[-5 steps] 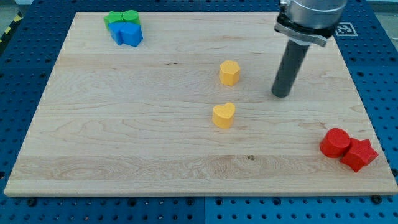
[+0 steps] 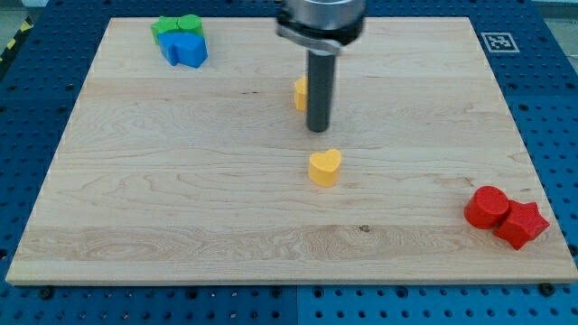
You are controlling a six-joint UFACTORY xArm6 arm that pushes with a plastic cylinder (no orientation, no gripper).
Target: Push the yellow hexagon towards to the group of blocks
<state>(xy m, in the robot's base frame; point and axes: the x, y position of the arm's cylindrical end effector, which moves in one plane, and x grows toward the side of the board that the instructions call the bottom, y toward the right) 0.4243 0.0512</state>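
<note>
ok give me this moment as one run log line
my tip just right of yellow hexagon, rod half hiding it | yellow heart below tip, apart | green-blue group top left | red pair bottom right

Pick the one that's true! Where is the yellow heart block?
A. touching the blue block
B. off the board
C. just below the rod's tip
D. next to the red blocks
C: the yellow heart sits alone mid-board, just below my tip, apart from it.
</note>
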